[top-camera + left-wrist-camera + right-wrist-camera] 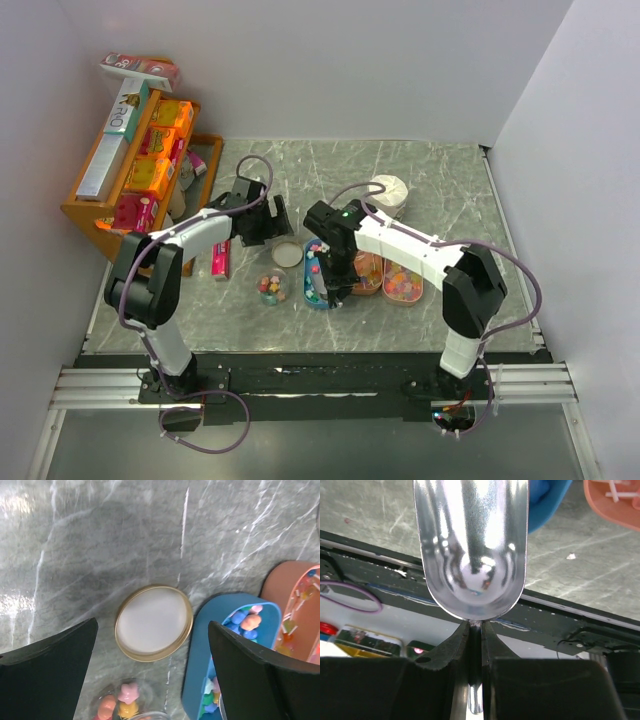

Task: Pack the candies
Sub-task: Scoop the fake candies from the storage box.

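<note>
The left gripper [152, 630] is spread wide over a gold-rimmed lid [154, 611] lying flat near the table [100, 540] centre. The right gripper [475, 650] is pinched on the handle of a metal scoop [472, 550], whose far end is cut off. The candies [245, 621] are held in a blue tray [200, 650] beside the lid. More are seen in a clear jar [272, 288], which is cropped in the left wrist view.

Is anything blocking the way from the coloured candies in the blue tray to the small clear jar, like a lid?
Nothing visible does. The round gold-rimmed lid lies flat on the marble table beside the small clear jar, not on it, so its mouth looks open for the candies.
</note>
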